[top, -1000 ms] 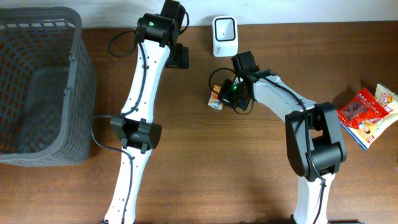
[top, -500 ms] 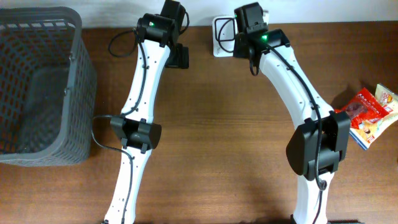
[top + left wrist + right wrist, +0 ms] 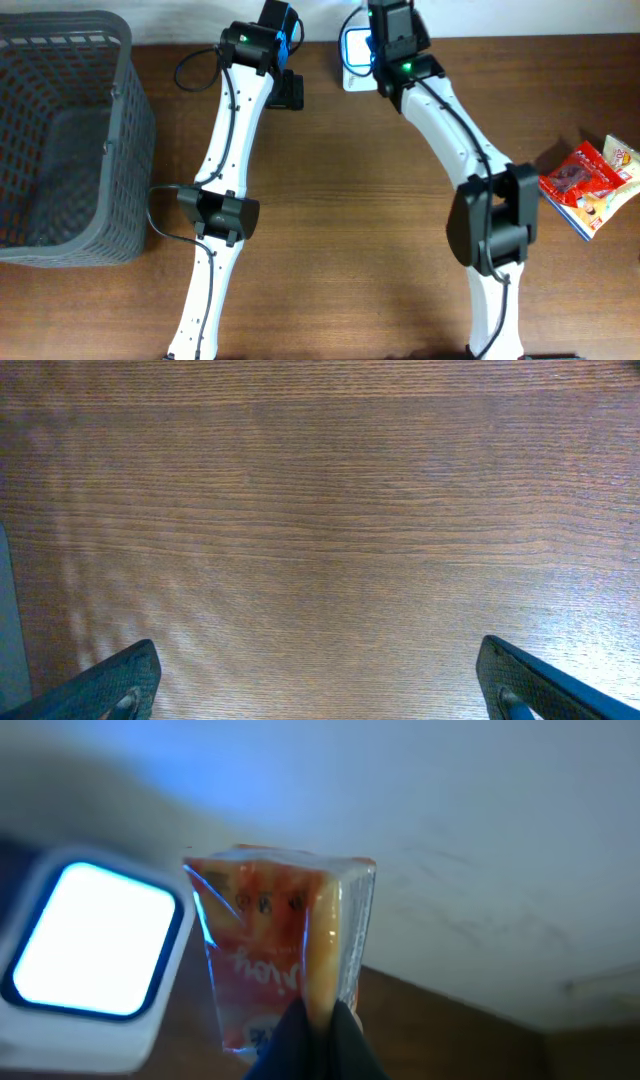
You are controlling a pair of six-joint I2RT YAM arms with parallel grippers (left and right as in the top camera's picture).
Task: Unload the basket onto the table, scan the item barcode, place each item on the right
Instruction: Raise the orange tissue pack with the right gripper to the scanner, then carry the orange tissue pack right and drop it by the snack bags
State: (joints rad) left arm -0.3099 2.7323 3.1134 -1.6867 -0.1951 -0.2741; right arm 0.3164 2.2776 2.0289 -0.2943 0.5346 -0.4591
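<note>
The item is a small orange-and-red packet in clear wrap (image 3: 262, 935), held upright by its edge in my right gripper (image 3: 318, 1038), which is shut on it. To its left, close by, the white barcode scanner (image 3: 88, 942) has its window glowing bright with a blue cast on the packet. From overhead the scanner (image 3: 352, 48) stands at the table's far edge, lit blue, with the right arm's wrist (image 3: 395, 30) over it hiding the packet. My left gripper (image 3: 320, 700) is open over bare wood, its fingertips (image 3: 112, 685) far apart with nothing between them.
A grey mesh basket (image 3: 135, 130) fills the left side of the table. Several snack packets (image 3: 590, 185) lie at the right edge. A pale wall rises just behind the scanner.
The right arm lifted the packet off the table and carried it back to the scanner, which now glows blue. The left arm has not moved.
</note>
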